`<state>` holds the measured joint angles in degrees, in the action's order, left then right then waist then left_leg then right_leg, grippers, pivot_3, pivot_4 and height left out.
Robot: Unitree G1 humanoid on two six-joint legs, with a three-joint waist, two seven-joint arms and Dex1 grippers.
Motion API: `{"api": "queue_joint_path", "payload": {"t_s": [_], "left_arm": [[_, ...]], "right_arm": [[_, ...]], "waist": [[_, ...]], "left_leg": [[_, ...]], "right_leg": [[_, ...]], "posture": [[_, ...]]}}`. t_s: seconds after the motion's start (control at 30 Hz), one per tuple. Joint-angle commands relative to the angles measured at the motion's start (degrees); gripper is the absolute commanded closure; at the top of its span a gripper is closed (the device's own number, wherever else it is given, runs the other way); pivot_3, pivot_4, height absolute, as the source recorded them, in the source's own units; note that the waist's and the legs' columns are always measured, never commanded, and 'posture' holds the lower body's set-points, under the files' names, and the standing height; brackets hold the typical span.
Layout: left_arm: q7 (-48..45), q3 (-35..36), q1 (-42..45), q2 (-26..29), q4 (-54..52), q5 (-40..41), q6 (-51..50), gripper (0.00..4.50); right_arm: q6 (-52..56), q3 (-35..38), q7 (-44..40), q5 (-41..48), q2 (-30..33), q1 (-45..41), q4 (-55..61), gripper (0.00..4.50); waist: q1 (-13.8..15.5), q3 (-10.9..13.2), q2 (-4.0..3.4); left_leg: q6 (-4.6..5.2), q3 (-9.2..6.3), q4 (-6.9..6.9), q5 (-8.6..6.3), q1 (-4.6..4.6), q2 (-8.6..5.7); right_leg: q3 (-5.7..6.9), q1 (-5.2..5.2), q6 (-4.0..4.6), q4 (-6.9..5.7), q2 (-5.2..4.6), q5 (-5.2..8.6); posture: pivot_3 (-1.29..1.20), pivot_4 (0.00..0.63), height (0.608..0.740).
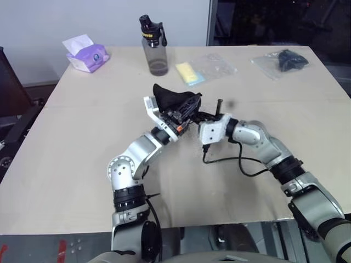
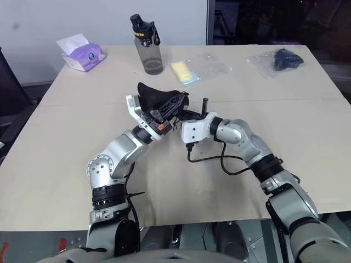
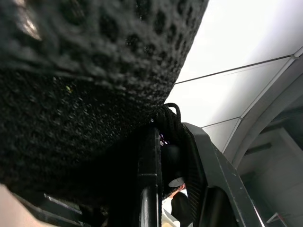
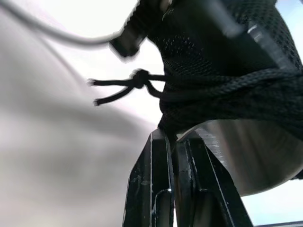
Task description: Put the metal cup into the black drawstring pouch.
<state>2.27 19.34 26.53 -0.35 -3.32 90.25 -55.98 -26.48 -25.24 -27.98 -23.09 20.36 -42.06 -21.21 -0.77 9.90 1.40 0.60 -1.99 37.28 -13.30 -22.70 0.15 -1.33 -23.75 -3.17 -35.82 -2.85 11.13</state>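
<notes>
Black drawstring pouch (image 1: 174,102), soft and limp, pinched by left pincer (image 1: 184,116); right pincer (image 4: 176,142) pinches its mouth over rigid, slippery metal cup (image 4: 246,156)

No legible text; water bottle (image 1: 155,48) cap marking perhaps lettering, unreadable.

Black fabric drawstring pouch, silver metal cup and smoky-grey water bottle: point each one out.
black fabric drawstring pouch (image 1: 171,99): left eye view, its upper fabric side.
silver metal cup (image 4: 246,153): right wrist view, its shiny side below the fabric.
smoky-grey water bottle (image 1: 155,55): left eye view, its clear body.
</notes>
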Motion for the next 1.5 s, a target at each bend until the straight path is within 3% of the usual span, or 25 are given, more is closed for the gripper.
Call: {"api": "queue_joint_path", "payload": {"t_s": [0.03,0.13,0.2,0.27,0.37,0.5,0.57,0.63,0.83,0.97,1.07,1.27,1.3,1.37,1.5], "left_arm": [[0.67,-3.93,-0.71,0.07,-2.41,3.38,-1.31,4.36],[1.14,-4.8,-1.09,0.57,-2.5,4.38,-1.43,4.36],[1.46,-5.28,-1.36,0.92,-2.78,4.88,-1.32,4.36],[2.65,-6.02,-1.99,1.71,-3.39,6.77,-1.75,4.36],[3.97,-7.25,-3.17,2.81,-4.48,9.6,-2.11,4.36],[4.81,-8.54,-4.05,3.64,-5.27,11.43,-1.02,4.36],[5.25,-8.7,-3.84,3.62,-4.96,11.98,0.03,4.36],[5.4,-8.98,-3.6,3.85,-4.74,12.55,0.87,4.36],[5.64,-9.82,-2.51,4.46,-4.0,13.65,2.62,4.36],[5.89,-9.84,-1.8,4.47,-3.69,14.16,3.4,4.36],[6.18,-9.87,-1.34,4.56,-3.75,14.62,4.02,4.36],[6.83,-9.45,0.09,4.94,-4.01,14.48,5.96,4.36],[6.9,-9.28,0.46,4.95,-3.76,14.31,6.35,4.36],[6.85,-9.02,1.34,5.11,-2.88,13.3,7.11,4.36],[6.67,-8.56,2.22,5.61,-1.62,12.03,8.07,4.36]], "right_arm": [[-9.77,-3.9,8.01,-9.59,-0.39,-4.45,-3.2,4.47],[-12.65,-4.05,10.0,-10.3,-1.14,-6.24,-6.92,4.47],[-10.38,-0.13,6.36,0.29,-4.91,-4.86,-8.9,4.47],[3.61,7.95,-2.17,22.79,-12.97,-0.96,-5.8,4.47],[21.0,16.17,-9.24,43.66,-19.82,2.5,0.81,4.47],[36.34,20.84,-11.24,56.19,-22.25,4.34,7.8,4.47],[37.28,21.1,-10.3,55.49,-22.15,4.15,8.77,4.47],[32.98,19.93,-8.02,49.21,-21.17,3.54,7.87,4.47],[7.64,4.26,2.41,10.23,-6.95,-1.12,-0.36,4.47],[0.6,-2.63,9.46,-6.43,-1.06,-4.67,-3.45,4.47],[-1.79,-3.77,13.37,-11.03,0.27,-5.09,-4.67,4.47],[-3.94,-2.97,14.27,-11.31,-0.03,-4.68,-4.91,4.47],[-4.3,-2.94,14.44,-11.35,-0.06,-4.76,-4.93,3.86],[-4.89,-2.6,14.55,-11.07,-0.25,-4.73,-4.93,3.21],[-6.49,-1.54,14.02,-8.96,-0.68,-4.22,-4.89,1.2]], "waist": [[-0.09,0.0,0.0],[-0.16,0.01,0.0],[-0.16,0.01,0.01],[-0.33,0.03,0.05],[-0.15,0.04,0.02],[0.44,0.06,0.0],[0.23,0.06,-0.01],[0.09,0.06,-0.01],[-0.02,0.06,-0.01],[-0.12,0.06,0.0],[-0.07,0.06,0.01],[-0.01,0.07,0.03],[0.0,0.07,0.03],[0.03,0.08,0.05],[0.02,0.08,0.05]], "left_leg": [[-0.04,0.0,-0.01,0.02,0.0,0.01],[-0.05,0.02,-0.02,0.03,0.01,0.01],[-0.03,0.0,-0.02,0.02,0.01,0.01],[-0.01,-0.01,-0.04,0.01,0.02,0.03],[0.03,-0.11,-0.07,-0.02,0.01,0.17],[0.06,-0.26,-0.01,-0.04,-0.07,0.12],[0.07,-0.18,0.01,-0.04,-0.06,-0.02],[0.07,-0.16,0.01,-0.04,-0.03,-0.03],[0.05,-0.08,-0.04,-0.02,-0.03,-0.02],[-0.01,-0.03,-0.07,0.01,-0.03,-0.01],[-0.05,-0.05,-0.09,0.03,-0.03,-0.01],[-0.01,-0.03,-0.08,0.01,-0.05,-0.01],[0.0,-0.04,-0.07,0.01,-0.05,-0.02],[0.0,-0.04,-0.07,0.01,-0.05,-0.02],[0.0,-0.04,-0.07,0.01,-0.05,-0.02]], "right_leg": [[0.0,-0.01,-0.01,0.0,0.01,0.0],[-0.05,-0.01,0.01,0.0,0.01,0.0],[-0.02,-0.01,0.1,0.0,0.01,0.05],[-0.04,0.01,0.18,0.01,0.02,0.09],[0.06,0.0,0.01,-0.02,0.08,-0.02],[0.23,0.04,0.06,-0.01,-0.06,0.0],[0.17,0.05,0.24,0.0,-0.1,0.11],[0.16,0.04,0.24,-0.01,-0.07,0.11],[0.11,-0.01,0.21,-0.01,-0.02,0.12],[0.04,-0.05,0.21,0.0,-0.01,0.12],[0.04,-0.06,0.22,0.0,-0.01,0.12],[0.01,-0.04,0.22,0.02,-0.02,0.12],[0.02,-0.04,0.22,0.02,-0.02,0.12],[0.02,-0.04,0.22,0.02,-0.02,0.12],[0.02,-0.03,0.22,0.04,-0.02,0.12]], "posture": [[0.0,0.15,0.74],[0.0,0.15,0.74],[0.0,0.15,0.74],[0.0,0.15,0.74],[0.0,0.15,0.74],[0.0,0.15,0.74],[0.0,0.15,0.74],[0.0,0.15,0.74],[0.0,0.15,0.74],[0.0,0.15,0.74],[0.0,0.15,0.74],[0.0,0.15,0.74],[0.0,0.15,0.74],[0.0,0.15,0.74],[0.0,0.15,0.74]]}}
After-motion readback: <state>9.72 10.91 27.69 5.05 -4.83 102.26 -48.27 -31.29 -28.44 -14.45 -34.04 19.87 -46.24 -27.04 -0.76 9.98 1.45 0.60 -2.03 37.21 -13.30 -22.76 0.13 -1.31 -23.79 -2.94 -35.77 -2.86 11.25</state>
